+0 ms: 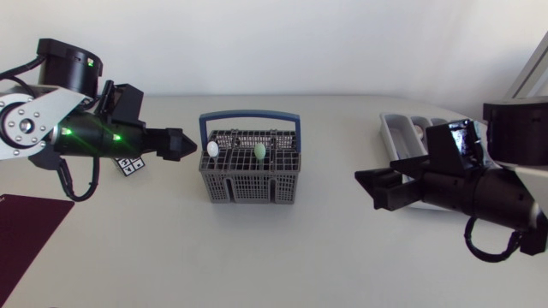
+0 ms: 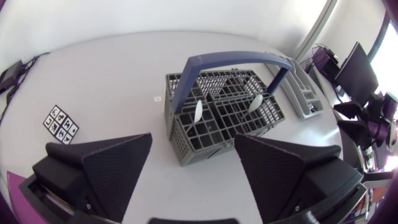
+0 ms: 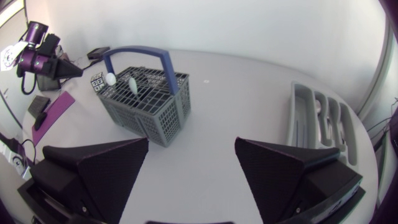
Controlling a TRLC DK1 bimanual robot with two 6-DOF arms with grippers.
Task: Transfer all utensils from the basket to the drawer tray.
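Head view, left to right: left gripper (image 1: 180,144) hovers just beside the basket (image 1: 248,186), on its left, not touching it. The left wrist view shows its jaws wide apart with nothing between them. A marker tag (image 1: 128,165) lies on the table under that arm.

The basket sits mid-table with its blue handle (image 1: 250,115) upright. Two utensils stand in it, a white spoon (image 1: 212,148) and a green spoon (image 1: 259,151), bowls up, in the front compartments.

The right gripper (image 1: 366,190) hangs between the basket and the drawer tray (image 1: 396,128), well apart from the basket. Its jaws are wide and empty. The tray is at the far right, partly hidden by the right arm. One slot may hold a small pale item, but it is too small to tell.

Progress, as a judgement: early or mid-task. At least two utensils are left to move and neither has been grasped. The left arm looks best placed for the white spoon.
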